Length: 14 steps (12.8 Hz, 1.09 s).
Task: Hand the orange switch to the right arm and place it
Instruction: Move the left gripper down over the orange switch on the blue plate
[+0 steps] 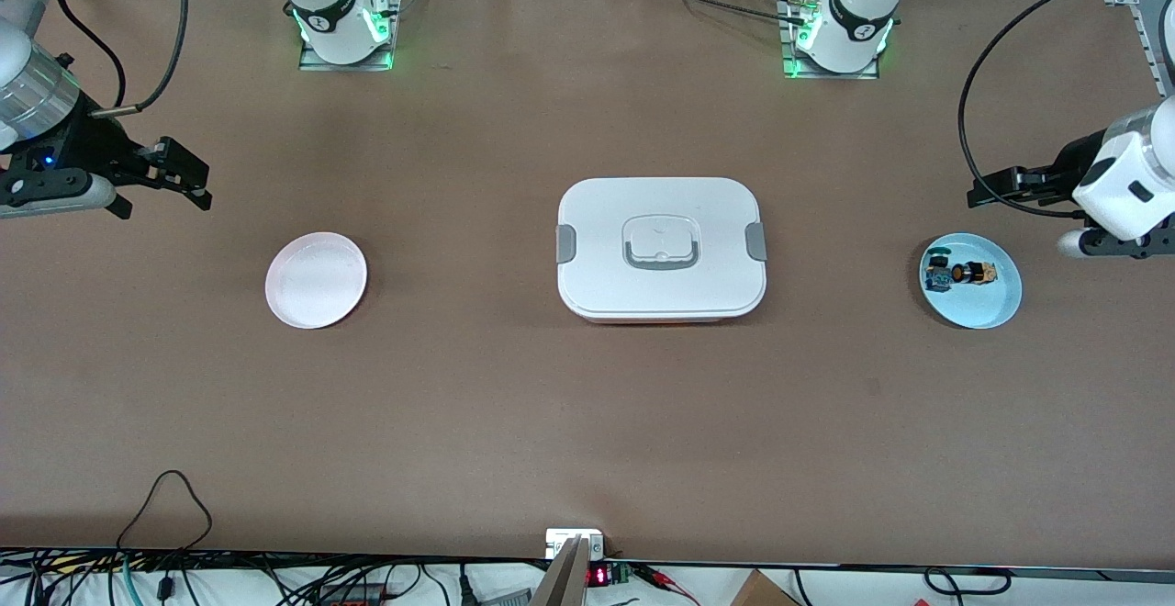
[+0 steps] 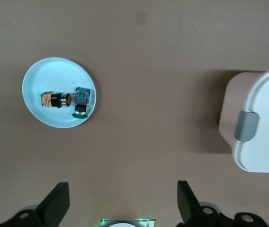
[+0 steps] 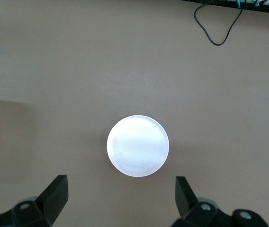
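The orange switch [image 1: 977, 273] [image 2: 53, 100], tan-bodied with a black knob, lies on its side in a light blue plate [image 1: 990, 308] [image 2: 54, 74] at the left arm's end of the table. A blue-bodied switch [image 1: 937, 274] [image 2: 82, 96] lies beside it in the same plate. My left gripper [image 1: 980, 195] [image 2: 122, 191] hangs open and empty over bare table beside that plate. Over bare table at the right arm's end, beside a white plate [image 1: 316, 279] [image 3: 138, 145], my right gripper [image 1: 179, 179] [image 3: 120, 187] is also open and empty.
A white lidded box [image 1: 661, 220] [image 2: 267, 109] with grey side latches stands at the table's middle, between the two plates. Cables run along the table edge nearest the front camera [image 1: 165, 496].
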Available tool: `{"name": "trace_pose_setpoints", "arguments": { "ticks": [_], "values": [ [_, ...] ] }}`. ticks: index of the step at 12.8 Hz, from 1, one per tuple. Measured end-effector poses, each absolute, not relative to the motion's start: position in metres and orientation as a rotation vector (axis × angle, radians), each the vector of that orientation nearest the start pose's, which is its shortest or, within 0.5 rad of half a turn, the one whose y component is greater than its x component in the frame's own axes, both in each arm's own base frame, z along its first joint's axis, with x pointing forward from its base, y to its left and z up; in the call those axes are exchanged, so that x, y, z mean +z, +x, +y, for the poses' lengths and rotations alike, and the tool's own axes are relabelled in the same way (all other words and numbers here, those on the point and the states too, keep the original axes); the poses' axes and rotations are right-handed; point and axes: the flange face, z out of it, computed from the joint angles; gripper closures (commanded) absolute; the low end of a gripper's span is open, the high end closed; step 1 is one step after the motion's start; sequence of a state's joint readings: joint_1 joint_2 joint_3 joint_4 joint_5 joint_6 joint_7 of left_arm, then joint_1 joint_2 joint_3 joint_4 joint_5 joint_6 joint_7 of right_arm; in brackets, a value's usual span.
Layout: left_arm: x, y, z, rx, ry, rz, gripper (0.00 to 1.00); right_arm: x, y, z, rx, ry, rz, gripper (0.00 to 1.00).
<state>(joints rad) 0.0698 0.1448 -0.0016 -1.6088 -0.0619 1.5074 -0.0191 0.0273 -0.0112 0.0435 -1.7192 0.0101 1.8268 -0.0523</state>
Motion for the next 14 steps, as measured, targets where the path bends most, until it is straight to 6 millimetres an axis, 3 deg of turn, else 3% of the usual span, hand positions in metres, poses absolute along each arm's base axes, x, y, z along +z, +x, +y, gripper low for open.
{"name": "trace_pose_setpoints", "arguments": {
  "ticks": [4, 9, 14],
  "values": [
    [0.471, 0.577, 0.095, 0.471, -3.173, -0.266, 0.00, 0.583, 0.569, 0.038, -0.179, -3.121, -0.181, 0.00],
    [0.381, 0.562, 0.125, 0.456, -3.126, -0.160, 0.00, 0.582, 0.568, 0.039, -0.169, -3.121, -0.183, 0.00],
    [0.317, 0.549, 0.151, 0.377, -3.141, -0.158, 0.00, 0.582, 0.567, 0.042, -0.162, -3.121, -0.192, 0.00]
  ]
}}
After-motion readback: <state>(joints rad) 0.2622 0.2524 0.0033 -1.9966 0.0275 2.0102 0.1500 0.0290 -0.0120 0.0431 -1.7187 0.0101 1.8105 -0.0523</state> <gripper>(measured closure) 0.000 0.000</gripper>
